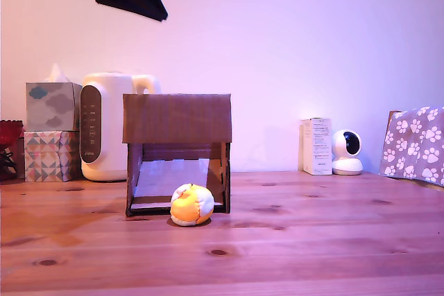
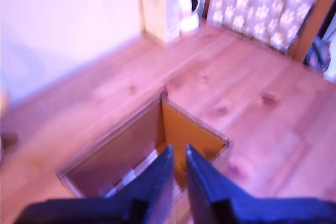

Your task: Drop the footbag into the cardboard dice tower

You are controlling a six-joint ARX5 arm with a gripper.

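The footbag (image 1: 191, 204), a small orange, yellow and white ball, lies on the wooden table just in front of the cardboard dice tower (image 1: 177, 119), touching its front opening. The tower is a brown box with a pale ramp inside. In the wrist view I look down into the tower's open top (image 2: 195, 125), and the footbag does not show there. My gripper (image 1: 149, 1) hangs high above the tower at the exterior view's upper left. In the wrist view the gripper (image 2: 178, 151) has its dark fingers nearly together, with only a thin slit and nothing between them.
A white kettle (image 1: 104, 126) and two stacked tissue boxes (image 1: 50, 129) stand behind the tower on the exterior view's left. A white carton (image 1: 317, 145), a small white camera (image 1: 345, 152) and a paw-print cloth (image 1: 415, 145) stand at the right.
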